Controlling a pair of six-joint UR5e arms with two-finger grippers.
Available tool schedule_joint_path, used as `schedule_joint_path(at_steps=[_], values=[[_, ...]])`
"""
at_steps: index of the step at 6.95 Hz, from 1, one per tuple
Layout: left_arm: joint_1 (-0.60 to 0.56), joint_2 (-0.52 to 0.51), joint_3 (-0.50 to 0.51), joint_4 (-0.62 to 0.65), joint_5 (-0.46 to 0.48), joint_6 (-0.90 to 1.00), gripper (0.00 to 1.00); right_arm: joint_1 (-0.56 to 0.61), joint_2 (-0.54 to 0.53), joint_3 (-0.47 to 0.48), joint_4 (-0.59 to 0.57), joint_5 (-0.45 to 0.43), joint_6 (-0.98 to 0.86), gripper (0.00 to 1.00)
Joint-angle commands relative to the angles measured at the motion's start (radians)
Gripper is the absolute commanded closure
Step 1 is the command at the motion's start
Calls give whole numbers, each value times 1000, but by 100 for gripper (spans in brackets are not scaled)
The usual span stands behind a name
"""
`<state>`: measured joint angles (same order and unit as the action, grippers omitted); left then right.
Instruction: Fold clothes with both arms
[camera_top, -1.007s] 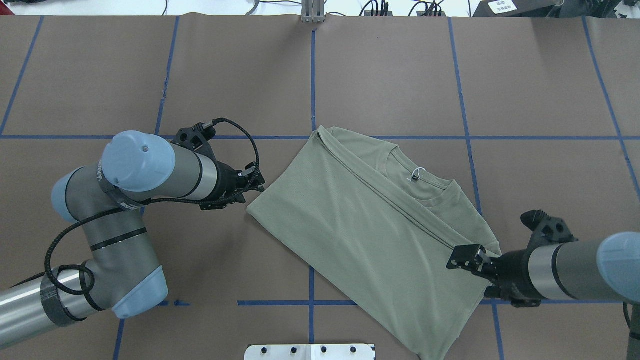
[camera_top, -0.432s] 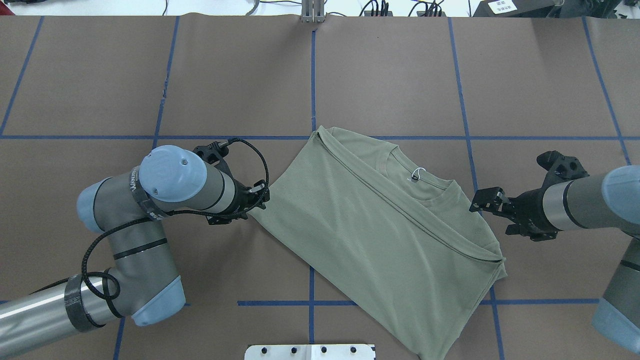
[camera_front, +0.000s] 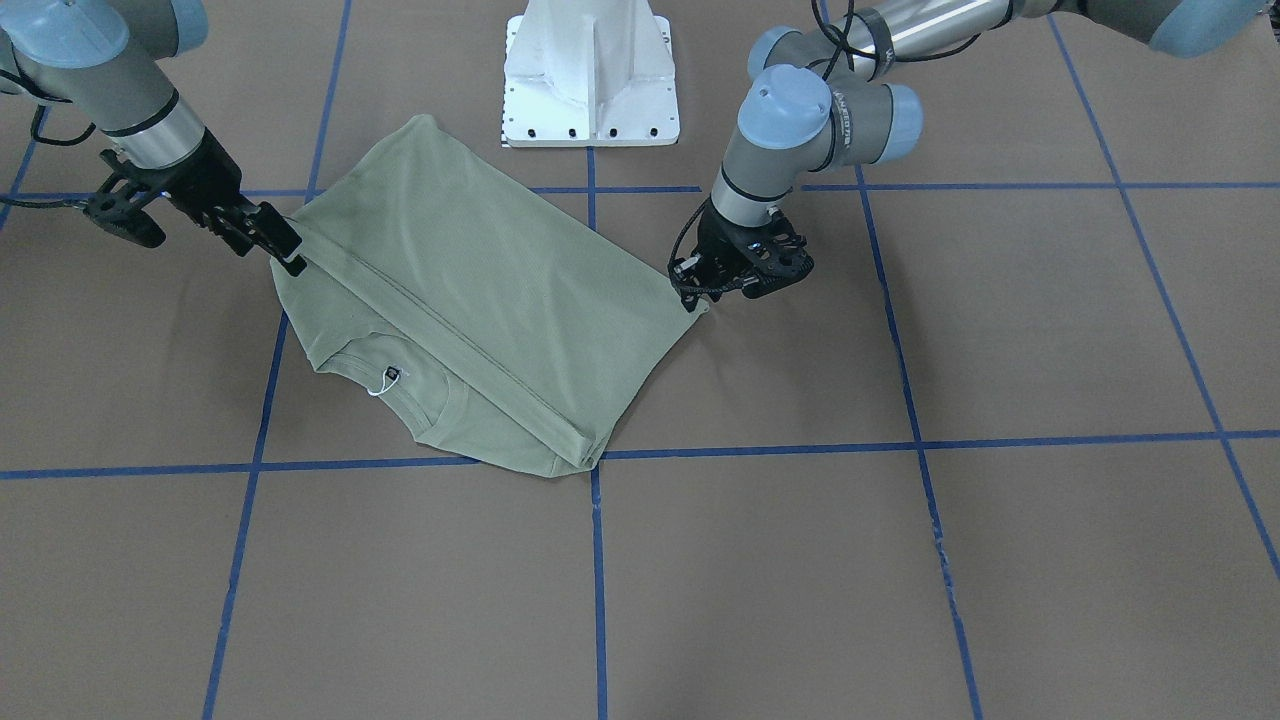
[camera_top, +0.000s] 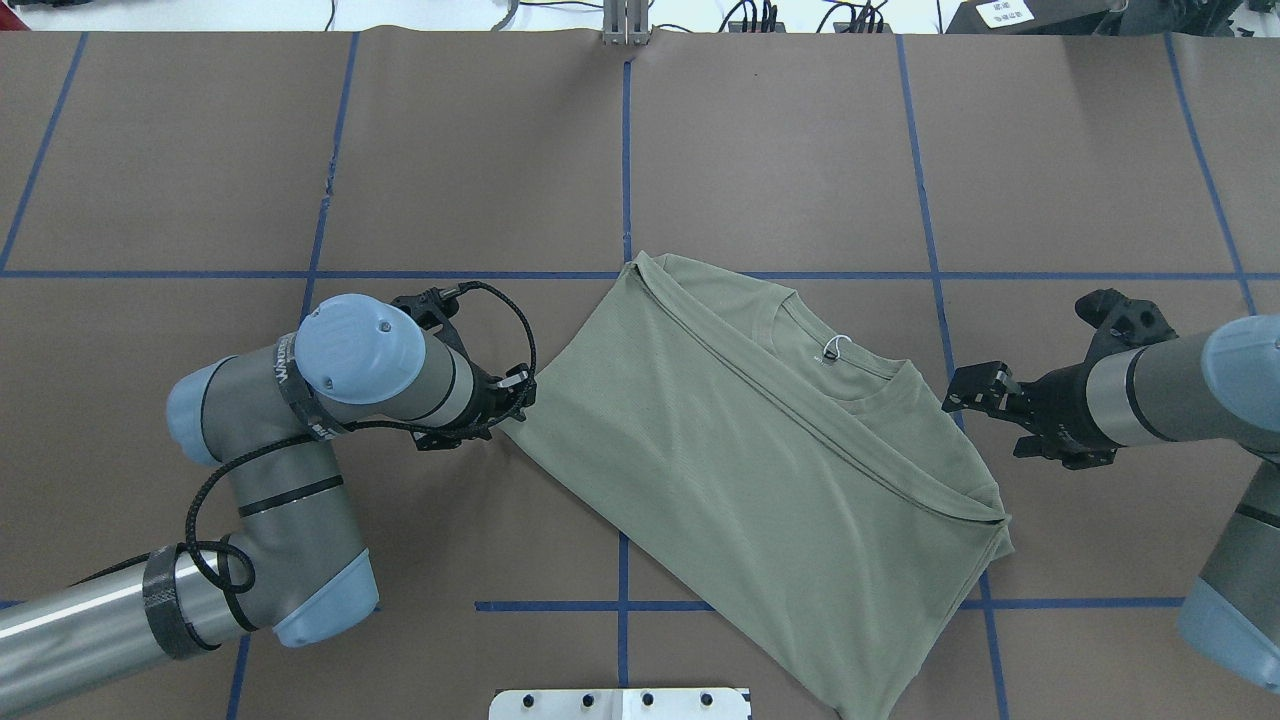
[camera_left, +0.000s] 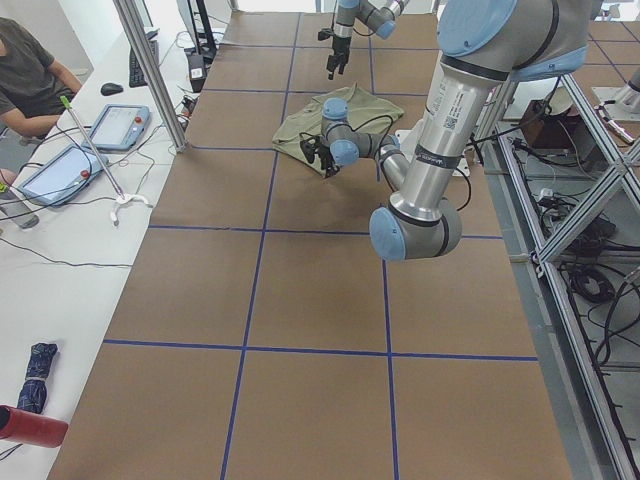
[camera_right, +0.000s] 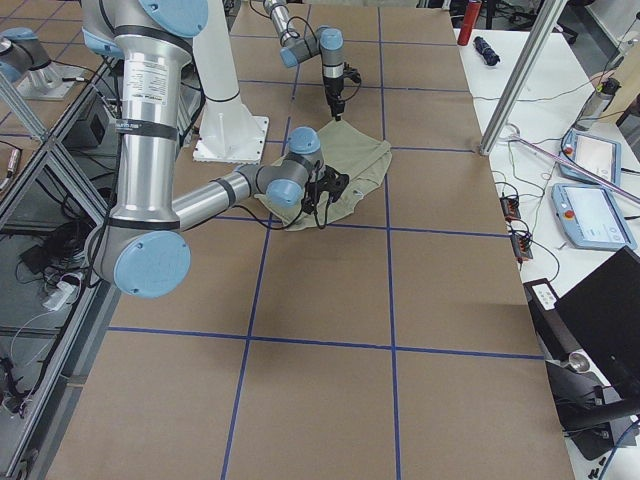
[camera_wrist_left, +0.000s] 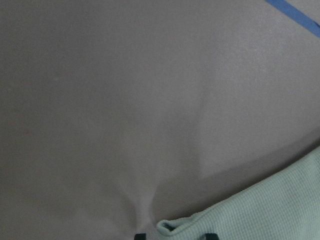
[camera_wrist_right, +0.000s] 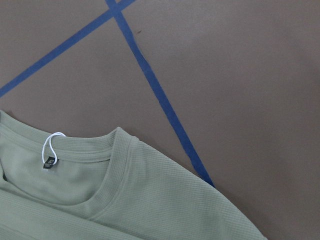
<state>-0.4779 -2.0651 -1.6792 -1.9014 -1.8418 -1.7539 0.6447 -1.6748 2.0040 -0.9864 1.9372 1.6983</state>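
Observation:
The sage-green shirt (camera_top: 740, 470) (camera_front: 480, 300) lies flat on the table, one side folded over along a diagonal seam. Its ribbed collar (camera_wrist_right: 115, 170) and white tag loop (camera_top: 835, 347) face up. My left gripper (camera_top: 520, 392) (camera_front: 695, 290) is low at the shirt's left corner, half open and closing. In the left wrist view that corner (camera_wrist_left: 167, 227) lies between the two fingertips. My right gripper (camera_top: 968, 390) (camera_front: 280, 250) hovers open just off the shoulder edge, holding nothing. The right wrist view shows collar and shoulder but no fingers.
Brown table covering is marked with a grid of blue tape lines (camera_top: 625, 150). The white pedestal base (camera_front: 590, 80) stands behind the shirt. A side table with tablets (camera_left: 115, 125), a post (camera_left: 150, 70) and a seated person (camera_left: 30, 70) line the far edge.
The right gripper left the shirt's lower right folded edge and moved up to beside the shoulder. The left gripper lowered at the shirt's left corner. The fold now lies flat.

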Motion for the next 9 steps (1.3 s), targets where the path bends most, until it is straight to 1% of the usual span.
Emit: schedule_joint_path(at_steps=[1, 3, 4, 5, 6, 7, 8, 9], values=[[-1, 0, 3, -1, 3, 8, 100, 1, 1, -2, 0, 0, 0, 0], [-17, 2, -13, 1, 7, 37, 100, 0, 3, -4, 0, -1, 0, 0], [-74, 6, -13, 4, 7, 124, 100, 0, 3, -1, 0, -1, 0, 0], [-152, 8, 4, 2, 9, 266, 100, 0, 3, 1, 0, -3, 1, 0], [-200, 0, 59, -7, 41, 356, 100, 1, 3, 1, 0, -3, 3, 0], [-259, -32, 131, -60, 53, 384, 100, 0, 4, 1, 0, -3, 3, 0], [-299, -147, 323, -162, 55, 376, 100, 0, 9, 1, 0, -4, 3, 0], [-333, -293, 565, -300, 61, 373, 100, 1, 10, 2, 0, -4, 3, 0]])
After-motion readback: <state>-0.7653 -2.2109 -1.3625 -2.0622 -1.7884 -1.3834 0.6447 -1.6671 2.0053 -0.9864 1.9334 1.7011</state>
